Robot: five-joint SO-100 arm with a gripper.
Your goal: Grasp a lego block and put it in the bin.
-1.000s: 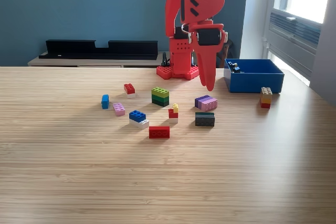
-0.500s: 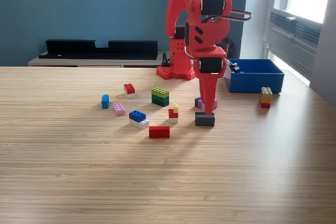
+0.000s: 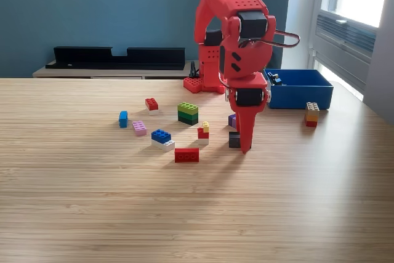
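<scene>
Reaching down at the dark rectangular lego block point(image 3: 234, 139) on the wooden table point(image 3: 197, 201), the red arm's jaws point(image 3: 245, 146) (opening hidden) seem mid-approach; next comes closing, lifting toward the blue plastic bin point(image 3: 298, 89) at the exterior view's right.

The red printed robot arm point(image 3: 237, 41) stands far-centre on the pale wooden table point(image 3: 184, 207). The open blue plastic bin point(image 3: 298, 89) sits right of its base in the exterior view. Small plastic lego blocks point(image 3: 186, 155) lie scattered nearer, mostly left of the gripper point(image 3: 244, 146); one orange-and-red stacked block point(image 3: 312, 114) lies just near of the bin.
</scene>
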